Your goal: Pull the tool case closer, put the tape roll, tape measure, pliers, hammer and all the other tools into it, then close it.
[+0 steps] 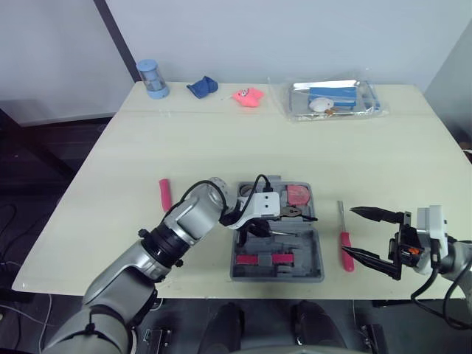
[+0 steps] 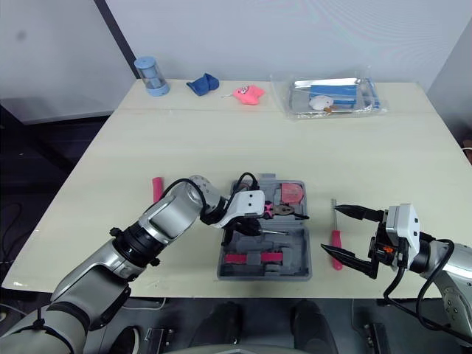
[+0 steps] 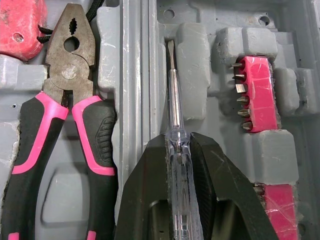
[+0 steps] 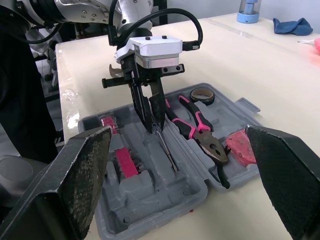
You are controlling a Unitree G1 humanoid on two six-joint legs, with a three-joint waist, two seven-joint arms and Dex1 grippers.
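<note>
Left gripper (image 1: 258, 228): reaches down into the open tool case (image 1: 316, 258), pinched shut on a clear-handled screwdriver.
Right gripper (image 1: 351, 232): empty, jaws spread wide, just beside the red screwdriver (image 1: 344, 247) on the table (image 1: 221, 140).
Case position: close to the near table edge, lid lying flat.
Stray red tool (image 1: 165, 194): outside the case on the left side; kind too small to tell.
Wrist close-up, clear screwdriver (image 3: 175, 125): lies along a moulded groove, tip pointing away, fingers (image 3: 220, 190) clasping the handle.
Handling guess: light and stiff, smooth plastic likely slippery; best held mid-handle, as now.
Neighbours: pliers (image 3: 65, 100) in the next bay, bit holder (image 3: 255, 95) on the other side.
Hidden: handle end cut off under the fingers; seated in the groove or hovering above it, cannot tell.
Right wrist, tape roll (image 4: 202, 95): already in the case, beyond the pliers.
Red lump (image 4: 240, 145): possibly the tape measure, outline unclear.
</note>
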